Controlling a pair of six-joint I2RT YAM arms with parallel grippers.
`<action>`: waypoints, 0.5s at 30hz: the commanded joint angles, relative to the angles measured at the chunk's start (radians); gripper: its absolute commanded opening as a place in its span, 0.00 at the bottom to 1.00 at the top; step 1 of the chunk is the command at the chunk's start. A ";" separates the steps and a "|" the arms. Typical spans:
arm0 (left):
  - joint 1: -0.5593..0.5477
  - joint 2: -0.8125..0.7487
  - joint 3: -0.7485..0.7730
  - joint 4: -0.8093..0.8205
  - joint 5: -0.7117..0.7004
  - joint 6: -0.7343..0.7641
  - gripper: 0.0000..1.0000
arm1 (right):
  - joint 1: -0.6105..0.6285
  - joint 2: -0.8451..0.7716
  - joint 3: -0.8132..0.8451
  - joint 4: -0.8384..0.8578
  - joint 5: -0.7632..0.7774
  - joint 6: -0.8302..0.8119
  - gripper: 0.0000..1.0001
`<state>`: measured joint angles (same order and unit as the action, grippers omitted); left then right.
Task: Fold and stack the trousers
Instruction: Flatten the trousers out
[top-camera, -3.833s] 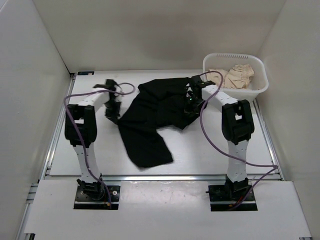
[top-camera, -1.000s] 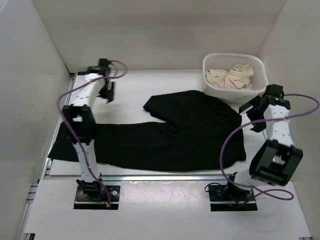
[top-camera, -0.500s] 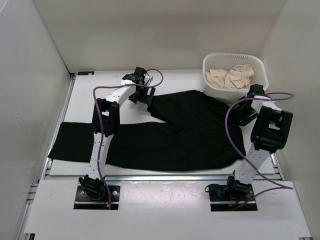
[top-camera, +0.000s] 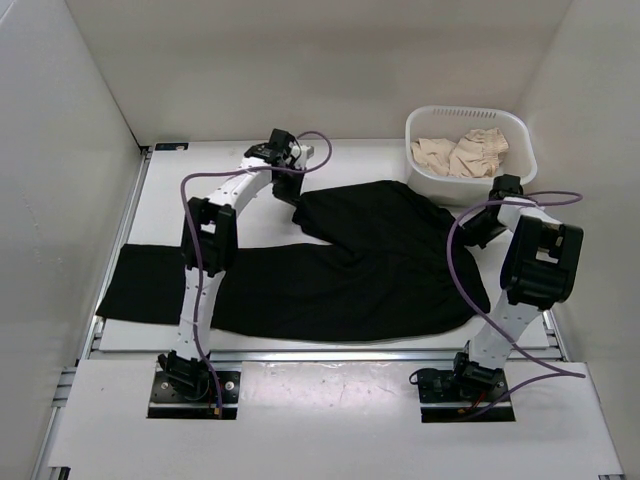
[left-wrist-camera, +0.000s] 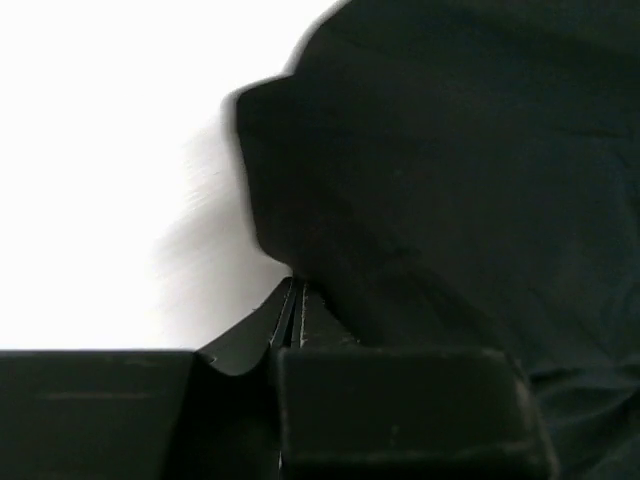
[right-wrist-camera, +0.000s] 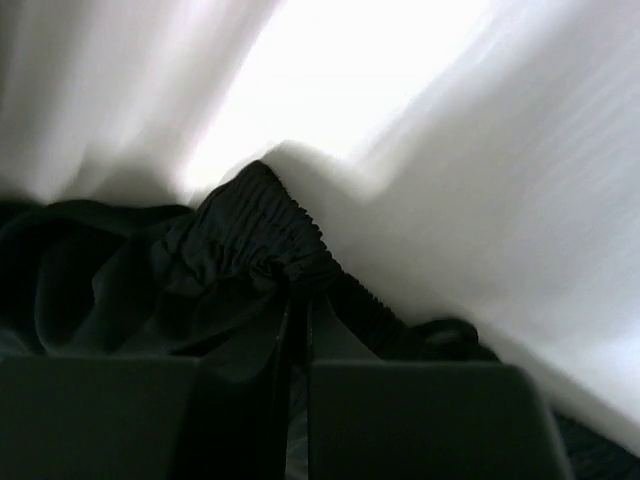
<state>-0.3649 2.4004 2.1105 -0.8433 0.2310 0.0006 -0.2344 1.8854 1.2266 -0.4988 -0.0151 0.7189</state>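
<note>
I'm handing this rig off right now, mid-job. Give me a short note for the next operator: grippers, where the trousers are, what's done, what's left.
Left gripper: shut, pinching the edge of the trousers at the back-left leg end.
Right gripper: shut on the elastic waistband, close to the basket.
Trousers: spread out on the table, one leg reaching the left edge, the other lying toward the back.
Done: laid out, both grips taken.
Left: every fold, then the stacking.
</note>
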 joint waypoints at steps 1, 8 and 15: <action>0.058 -0.254 0.028 0.010 -0.113 -0.001 0.14 | 0.049 -0.101 -0.038 -0.064 -0.002 -0.052 0.00; 0.018 -0.553 0.019 0.010 -0.330 -0.001 0.14 | 0.141 -0.224 -0.090 -0.138 0.049 -0.119 0.00; -0.085 -0.497 -0.260 0.023 -0.352 -0.001 0.64 | 0.150 -0.243 -0.099 -0.159 0.078 -0.128 0.00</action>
<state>-0.4492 1.7290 1.9739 -0.7589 -0.0937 0.0093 -0.0788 1.6676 1.1267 -0.6216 0.0277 0.6174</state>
